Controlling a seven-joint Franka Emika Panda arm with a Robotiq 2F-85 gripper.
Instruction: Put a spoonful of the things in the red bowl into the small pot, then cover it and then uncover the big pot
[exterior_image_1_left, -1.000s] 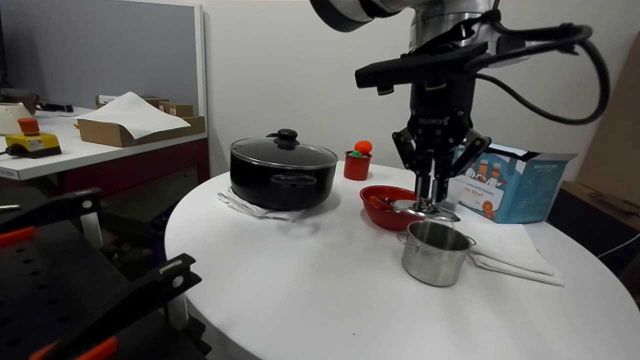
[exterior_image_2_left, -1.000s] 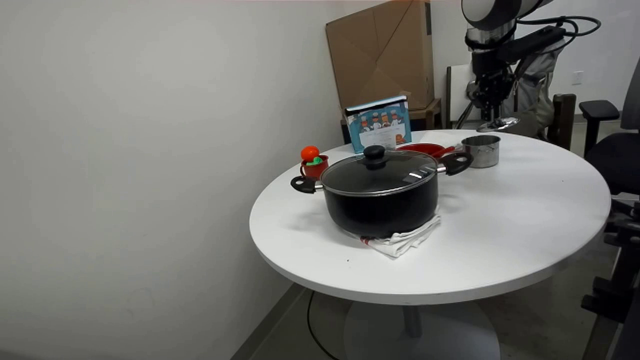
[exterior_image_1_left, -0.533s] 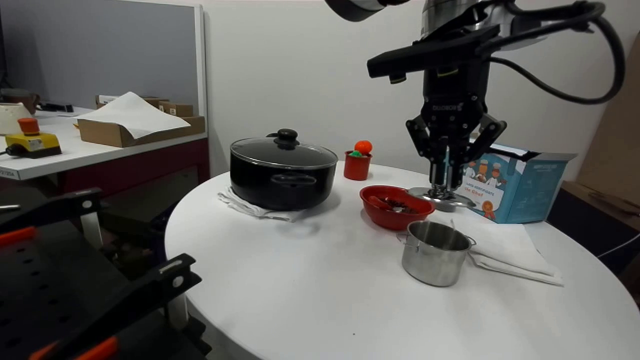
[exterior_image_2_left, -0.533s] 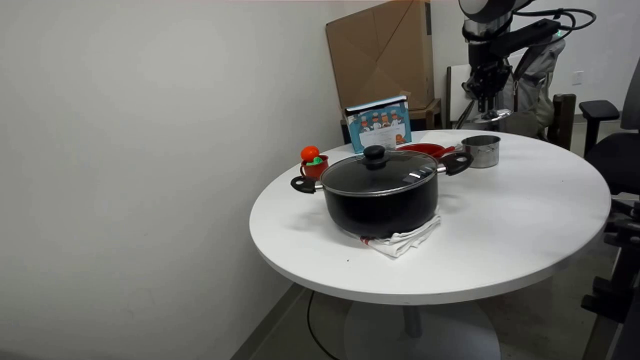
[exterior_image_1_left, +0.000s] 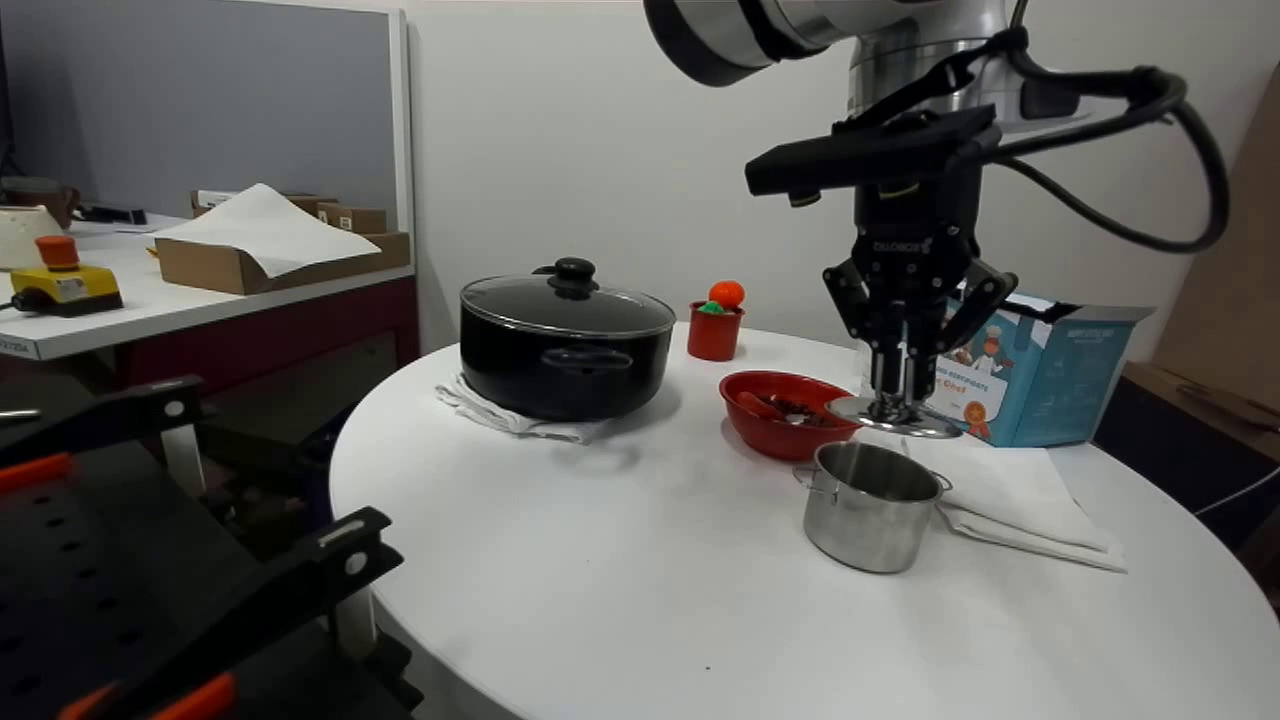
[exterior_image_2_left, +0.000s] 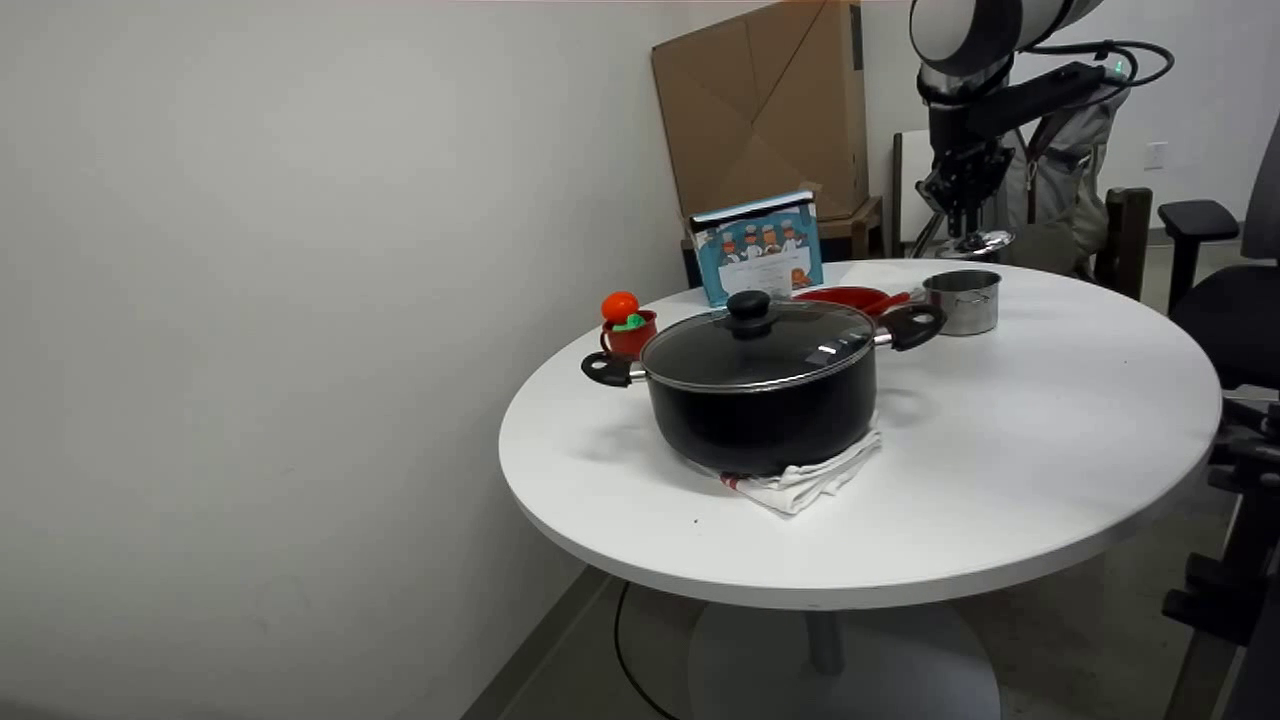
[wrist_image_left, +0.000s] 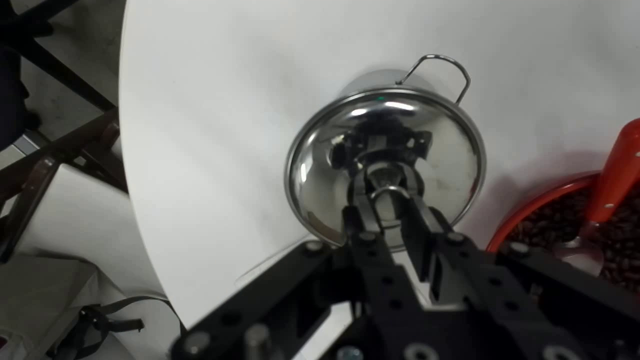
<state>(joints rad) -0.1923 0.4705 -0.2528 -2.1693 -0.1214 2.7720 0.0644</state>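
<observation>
On the tabletop (exterior_image_1_left: 600, 580), left to right, I see the covered big pot (exterior_image_1_left: 565, 365), red bowl (exterior_image_1_left: 775, 437) and uncovered small pot (exterior_image_1_left: 863, 525), unmoved; above the last, fingers (exterior_image_1_left: 924, 378) clamped on a steel lid (exterior_image_1_left: 908, 423) hang.

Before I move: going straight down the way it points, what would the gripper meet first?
Probably the small pot, with the lid that the gripper holds touching its rim. In the wrist view the pot shows past the lid's edge, so contact may be off-centre; the gap is hard to judge.
</observation>
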